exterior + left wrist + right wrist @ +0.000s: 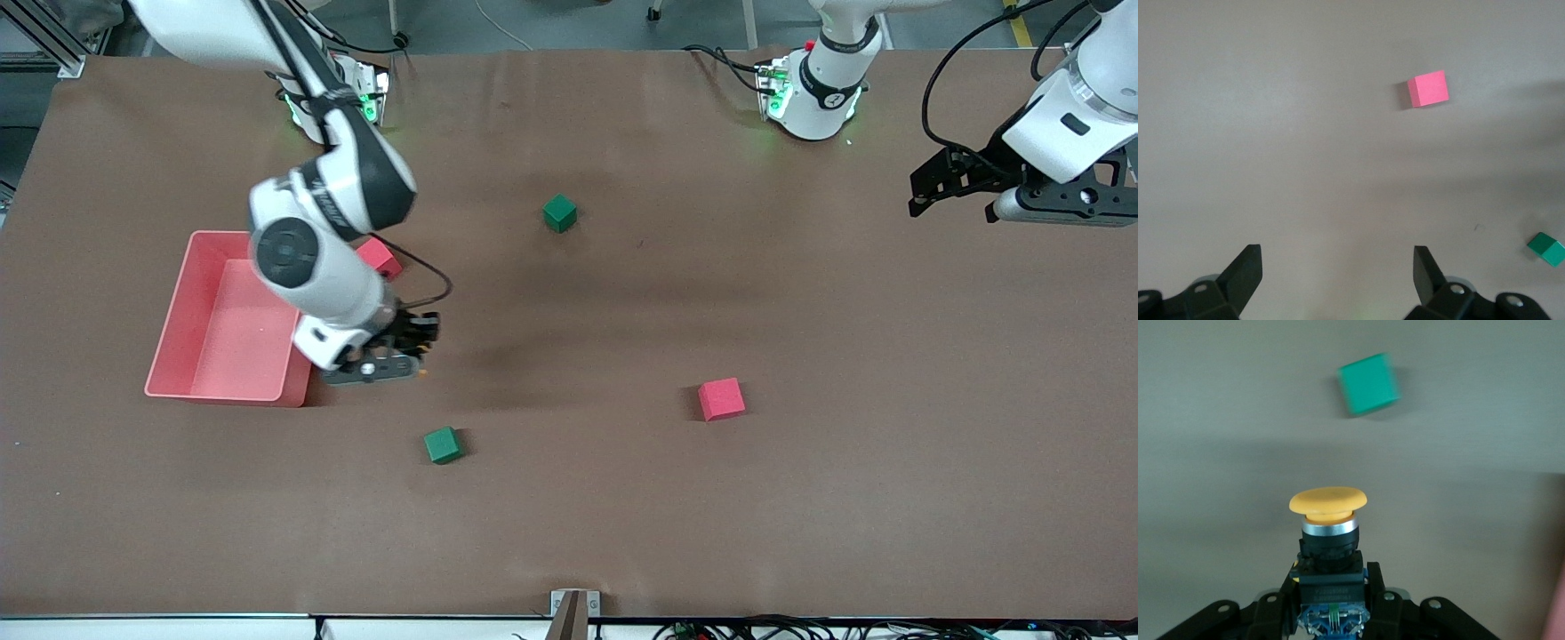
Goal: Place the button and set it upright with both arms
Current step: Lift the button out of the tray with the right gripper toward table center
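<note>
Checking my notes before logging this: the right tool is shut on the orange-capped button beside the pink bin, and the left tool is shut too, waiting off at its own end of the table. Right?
Not quite. The left tool is open; the left wrist view shows its fingers wide apart with nothing between them. The rest holds: the right tool is shut on the button beside the pink bin.

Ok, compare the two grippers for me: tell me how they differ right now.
The right gripper is shut on the button, well above the table beside the pink tray; the left gripper is open and empty. The right reaches mid-table; the left waits over its own end. Both are black and two-fingered.
</note>
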`<state>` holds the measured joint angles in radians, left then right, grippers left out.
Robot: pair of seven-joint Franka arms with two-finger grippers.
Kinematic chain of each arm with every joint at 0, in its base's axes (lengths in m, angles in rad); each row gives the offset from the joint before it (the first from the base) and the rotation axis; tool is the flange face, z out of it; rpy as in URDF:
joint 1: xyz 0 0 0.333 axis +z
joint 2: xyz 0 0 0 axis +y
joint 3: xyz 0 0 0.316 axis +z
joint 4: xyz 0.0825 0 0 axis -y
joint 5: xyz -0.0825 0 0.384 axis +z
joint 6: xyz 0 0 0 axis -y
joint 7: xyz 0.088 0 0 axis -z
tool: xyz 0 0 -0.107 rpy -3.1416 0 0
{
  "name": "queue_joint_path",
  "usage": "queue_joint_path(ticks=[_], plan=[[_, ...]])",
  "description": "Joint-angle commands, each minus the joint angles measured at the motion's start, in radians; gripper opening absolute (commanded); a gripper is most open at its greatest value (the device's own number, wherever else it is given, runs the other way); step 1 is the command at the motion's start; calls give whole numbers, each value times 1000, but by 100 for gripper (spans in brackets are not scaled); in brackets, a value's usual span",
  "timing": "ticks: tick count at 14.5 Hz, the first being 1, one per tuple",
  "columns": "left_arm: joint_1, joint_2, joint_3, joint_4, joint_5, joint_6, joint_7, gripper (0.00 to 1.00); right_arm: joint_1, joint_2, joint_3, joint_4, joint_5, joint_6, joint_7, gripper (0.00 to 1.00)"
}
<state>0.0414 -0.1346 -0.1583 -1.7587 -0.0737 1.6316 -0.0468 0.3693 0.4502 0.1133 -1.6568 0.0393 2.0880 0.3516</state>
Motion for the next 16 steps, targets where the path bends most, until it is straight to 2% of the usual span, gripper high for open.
queue_joint_path(ticks=[1,3,5,8,13,15,16], plan=[[-2,3,-6,2,-15,-6,-16,100,94,158,-15,167,-38,-12,120,4],[0,9,-6,8,-17,-3,-4,100,157,232,-18,227,-88,-6,150,4],[-2,33,-6,36,-17,-1,1,100,209,284,-32,258,-96,30,187,4],[-18,64,-9,45,-14,2,-7,100,263,356,-44,259,-110,141,254,4],[-34,116,-21,67,-1,7,-11,100,324,429,-61,272,-114,182,354,5],[-34,147,-32,76,-12,7,-13,100,333,435,-63,272,-114,182,357,14],[-35,159,-32,88,-14,7,-13,100,333,435,-63,275,-114,179,356,32]])
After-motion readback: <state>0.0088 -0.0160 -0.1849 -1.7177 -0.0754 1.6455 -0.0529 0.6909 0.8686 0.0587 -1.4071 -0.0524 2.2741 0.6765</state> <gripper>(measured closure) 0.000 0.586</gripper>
